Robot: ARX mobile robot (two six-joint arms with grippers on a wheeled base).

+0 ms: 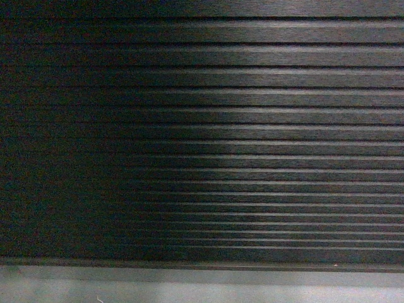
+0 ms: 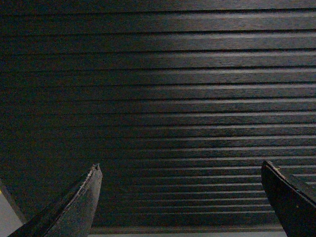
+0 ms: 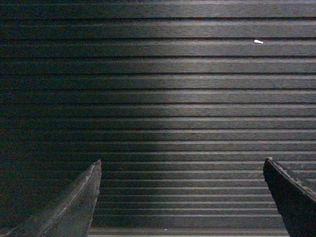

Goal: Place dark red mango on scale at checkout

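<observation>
The checkout's dark ribbed front panel (image 1: 202, 139) fills the head view, with its grey base (image 1: 202, 287) along the bottom. The same panel (image 2: 163, 98) fills the left wrist view, where my left gripper (image 2: 180, 165) stands open with nothing between its fingers. In the right wrist view the panel (image 3: 163, 98) is again all that lies ahead, and my right gripper (image 3: 182, 162) is open and empty. The dark red mango and the scale are out of view. Neither gripper shows in the head view.
The ribbed panel stands close in front of all cameras as a wall. A small white speck (image 3: 258, 41) sits on one rib. A pale strip of floor or base (image 2: 7, 219) shows at the lower left.
</observation>
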